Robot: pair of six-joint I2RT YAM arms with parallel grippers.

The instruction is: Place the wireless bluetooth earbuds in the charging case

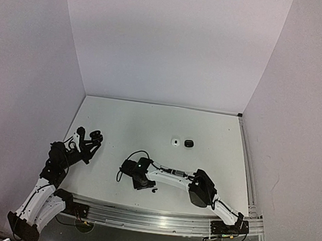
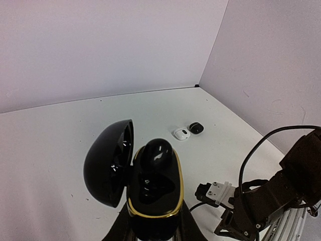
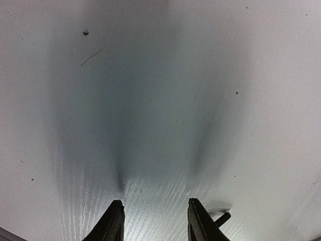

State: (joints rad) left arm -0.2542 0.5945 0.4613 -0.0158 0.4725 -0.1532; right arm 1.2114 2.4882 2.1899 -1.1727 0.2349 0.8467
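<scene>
From above, the left tool (image 1: 91, 137) hangs at the desk's (image 1: 150, 116) left side and the right tool (image 1: 133, 174) lies low near the middle. A white case (image 1: 175, 142) and a black case (image 1: 188, 143) sit well apart from both.

Left wrist: the left tool is clenched on the open charging case (image 2: 153, 196). One glossy black earbud (image 2: 157, 150) appears seated, so the job looks partly done.

Right wrist: the right tool is released and grasps nothing. A small dark piece (image 3: 220, 219), possibly an earbud, lies just beside one finger.

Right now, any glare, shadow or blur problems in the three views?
Top external: even, soft light, no glare. Left wrist: bright glints on the glossy charging case, rest evenly lit. Right wrist: the right gripper throws two broad soft shadows up the table; grain crisp only near the fingers.
</scene>
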